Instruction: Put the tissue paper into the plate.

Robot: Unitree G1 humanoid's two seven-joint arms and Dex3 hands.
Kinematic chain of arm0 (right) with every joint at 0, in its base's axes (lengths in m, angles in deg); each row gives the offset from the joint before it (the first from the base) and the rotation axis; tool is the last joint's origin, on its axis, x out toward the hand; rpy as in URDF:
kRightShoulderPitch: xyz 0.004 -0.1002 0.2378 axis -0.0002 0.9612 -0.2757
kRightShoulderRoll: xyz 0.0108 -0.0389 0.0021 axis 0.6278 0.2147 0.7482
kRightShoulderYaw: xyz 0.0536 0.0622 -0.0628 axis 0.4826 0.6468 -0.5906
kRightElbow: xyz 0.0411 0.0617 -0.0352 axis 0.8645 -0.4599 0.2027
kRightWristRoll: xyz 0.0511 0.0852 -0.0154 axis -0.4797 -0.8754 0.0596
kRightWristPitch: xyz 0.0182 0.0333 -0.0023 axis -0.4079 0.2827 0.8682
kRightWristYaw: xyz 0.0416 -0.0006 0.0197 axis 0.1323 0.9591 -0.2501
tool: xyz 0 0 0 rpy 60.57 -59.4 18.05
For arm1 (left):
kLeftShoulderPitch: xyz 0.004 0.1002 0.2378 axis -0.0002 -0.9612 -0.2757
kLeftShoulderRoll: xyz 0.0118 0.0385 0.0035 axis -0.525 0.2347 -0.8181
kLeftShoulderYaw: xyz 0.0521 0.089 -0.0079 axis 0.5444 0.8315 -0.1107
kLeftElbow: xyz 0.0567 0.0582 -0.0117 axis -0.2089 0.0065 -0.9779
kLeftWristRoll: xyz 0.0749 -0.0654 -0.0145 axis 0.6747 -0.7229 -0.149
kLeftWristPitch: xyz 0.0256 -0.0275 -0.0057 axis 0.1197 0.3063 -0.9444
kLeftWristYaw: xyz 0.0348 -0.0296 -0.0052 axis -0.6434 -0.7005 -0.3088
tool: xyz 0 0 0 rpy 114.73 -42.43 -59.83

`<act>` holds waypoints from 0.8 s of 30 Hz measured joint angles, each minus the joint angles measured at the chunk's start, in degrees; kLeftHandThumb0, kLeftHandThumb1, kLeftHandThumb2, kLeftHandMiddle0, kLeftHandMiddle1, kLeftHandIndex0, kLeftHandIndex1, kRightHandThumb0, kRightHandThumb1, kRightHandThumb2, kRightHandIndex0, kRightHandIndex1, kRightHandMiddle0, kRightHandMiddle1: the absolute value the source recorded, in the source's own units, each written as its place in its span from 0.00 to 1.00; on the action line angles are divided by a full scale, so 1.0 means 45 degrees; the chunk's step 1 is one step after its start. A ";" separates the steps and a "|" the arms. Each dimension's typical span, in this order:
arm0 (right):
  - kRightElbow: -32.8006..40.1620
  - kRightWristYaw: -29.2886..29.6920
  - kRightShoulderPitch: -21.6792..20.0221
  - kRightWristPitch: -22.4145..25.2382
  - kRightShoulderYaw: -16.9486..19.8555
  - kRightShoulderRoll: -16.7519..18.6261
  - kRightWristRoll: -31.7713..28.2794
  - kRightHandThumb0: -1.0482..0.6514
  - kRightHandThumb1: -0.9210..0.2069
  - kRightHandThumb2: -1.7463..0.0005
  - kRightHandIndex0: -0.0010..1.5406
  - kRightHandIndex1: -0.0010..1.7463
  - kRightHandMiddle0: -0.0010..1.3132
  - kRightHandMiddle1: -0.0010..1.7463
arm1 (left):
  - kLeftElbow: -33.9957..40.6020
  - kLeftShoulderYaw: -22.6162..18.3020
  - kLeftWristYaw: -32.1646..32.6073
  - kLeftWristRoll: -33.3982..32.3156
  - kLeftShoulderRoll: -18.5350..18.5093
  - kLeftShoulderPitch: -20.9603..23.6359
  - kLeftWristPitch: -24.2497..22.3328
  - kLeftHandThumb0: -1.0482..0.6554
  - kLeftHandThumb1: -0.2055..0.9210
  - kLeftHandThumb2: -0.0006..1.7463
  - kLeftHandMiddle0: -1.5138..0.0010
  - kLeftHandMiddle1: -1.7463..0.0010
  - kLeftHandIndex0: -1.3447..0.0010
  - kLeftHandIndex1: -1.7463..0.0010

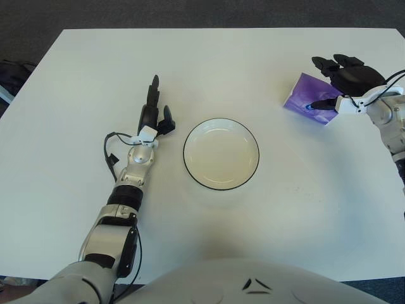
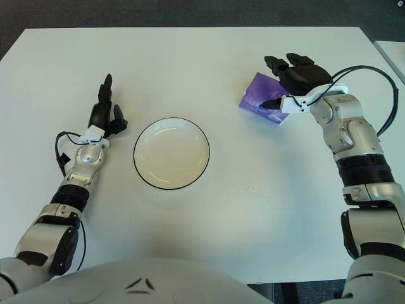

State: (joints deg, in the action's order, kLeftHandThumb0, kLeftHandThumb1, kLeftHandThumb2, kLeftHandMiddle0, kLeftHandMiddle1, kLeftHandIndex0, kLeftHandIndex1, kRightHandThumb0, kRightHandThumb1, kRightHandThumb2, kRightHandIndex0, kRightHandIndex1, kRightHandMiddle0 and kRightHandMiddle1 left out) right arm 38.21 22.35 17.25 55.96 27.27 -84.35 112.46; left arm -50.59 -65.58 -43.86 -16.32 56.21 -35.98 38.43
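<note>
Tissue pack point(image 2: 261, 94) lies near my tabletop's point(image 1: 209, 57) far right edge; right hand point(image 2: 294, 79) covers it, fingers spread, ungripped. Left hand point(image 1: 154, 114) flat, extended beside plate point(image 1: 221, 154).

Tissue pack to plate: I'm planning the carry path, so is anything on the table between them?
Nothing visible. The purple tissue pack lies by the right hand, and only bare table separates it from the plate. The left hand shows beyond the plate's left side.
</note>
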 measured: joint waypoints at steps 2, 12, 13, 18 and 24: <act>0.0098 -0.0036 0.0004 0.0126 0.0041 0.0002 -0.0083 0.00 0.00 0.70 0.00 0.00 0.01 0.01 | -0.0035 -0.0005 0.0000 0.0000 -0.0010 0.0018 0.0011 0.11 1.00 0.65 1.00 1.00 1.00 0.94; -0.0623 0.0227 -0.0144 0.0405 -0.0289 0.0405 -0.0035 0.00 0.00 0.70 0.00 0.00 0.01 0.02 | -0.0088 -0.0014 0.0000 0.0000 -0.0079 0.0043 0.0038 0.11 1.00 0.65 1.00 1.00 1.00 0.93; -0.0747 0.0255 -0.0166 0.0421 -0.0341 0.0466 -0.0013 0.00 0.00 0.70 0.00 0.00 0.01 0.02 | -0.0088 -0.0014 0.0000 0.0000 -0.0086 0.0043 0.0042 0.11 1.00 0.65 1.00 1.00 1.00 0.93; -0.1119 0.0407 -0.0254 0.0433 -0.0618 0.0660 0.0193 0.00 0.00 0.68 0.00 0.00 0.01 0.03 | -0.0085 -0.0016 0.0000 -0.0001 -0.0139 0.0044 0.0056 0.11 1.00 0.65 1.00 1.00 1.00 0.93; -0.1498 0.0589 -0.0470 0.0500 -0.0973 0.0865 0.0364 0.00 0.00 0.68 0.00 0.00 0.00 0.04 | -0.0073 -0.0016 -0.0001 -0.0005 -0.0169 0.0042 0.0055 0.11 1.00 0.65 0.99 1.00 1.00 0.92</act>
State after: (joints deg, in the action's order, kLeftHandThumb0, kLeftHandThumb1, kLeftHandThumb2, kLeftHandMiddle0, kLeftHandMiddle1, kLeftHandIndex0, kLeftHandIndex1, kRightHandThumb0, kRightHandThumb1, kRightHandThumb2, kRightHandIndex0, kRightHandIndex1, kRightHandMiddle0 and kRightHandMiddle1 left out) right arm 31.46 25.00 15.13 58.21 22.89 -80.46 114.10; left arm -50.92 -65.65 -43.86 -16.34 55.45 -35.79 38.68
